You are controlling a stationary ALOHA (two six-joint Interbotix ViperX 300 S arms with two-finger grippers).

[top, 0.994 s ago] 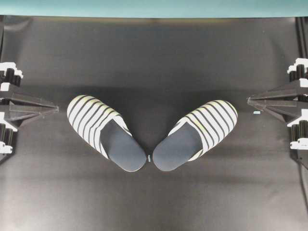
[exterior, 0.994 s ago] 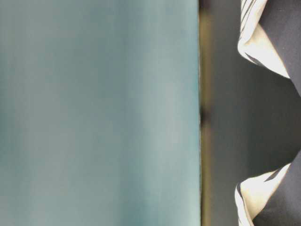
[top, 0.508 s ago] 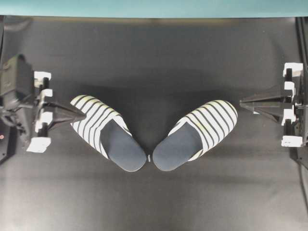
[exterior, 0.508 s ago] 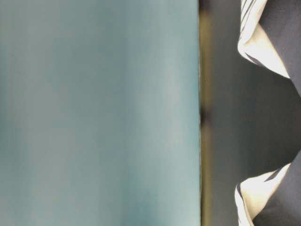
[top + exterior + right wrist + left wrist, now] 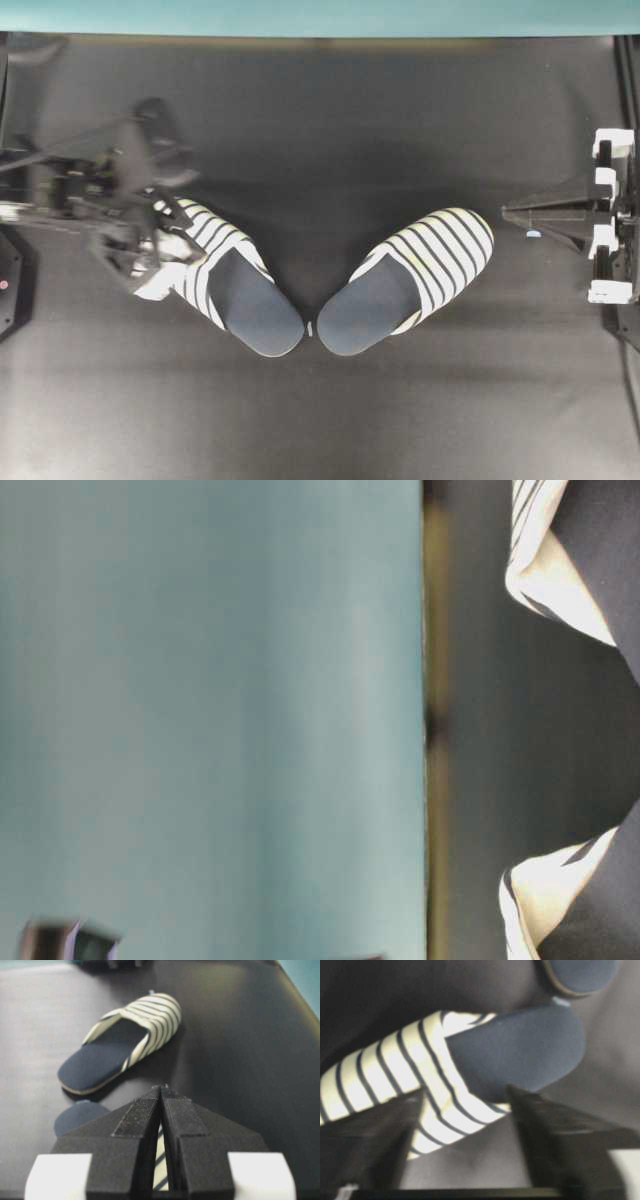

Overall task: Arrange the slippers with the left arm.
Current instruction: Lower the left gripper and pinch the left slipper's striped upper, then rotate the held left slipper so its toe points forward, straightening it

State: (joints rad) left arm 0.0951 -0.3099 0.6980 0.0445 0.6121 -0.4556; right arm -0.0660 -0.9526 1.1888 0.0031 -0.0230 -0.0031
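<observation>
Jaws: left gripper (image 5: 465, 1125) spread wide, straddling striped toe cover of left slipper (image 5: 225, 280), not yet clamped; right gripper (image 5: 161, 1110) pressed shut, parked at right edge of overhead frame, idle, since job belongs to left arm (image 5: 90, 190).
Table (image 5: 330, 120): dark mat, fills frame.
Slippers: centre, heels nearly touching, toes splayed to upper left and upper right in V. Right slipper (image 5: 410, 280) untouched.
Likely aim: grip toe cover, swing left slipper parallel to its mate.
</observation>
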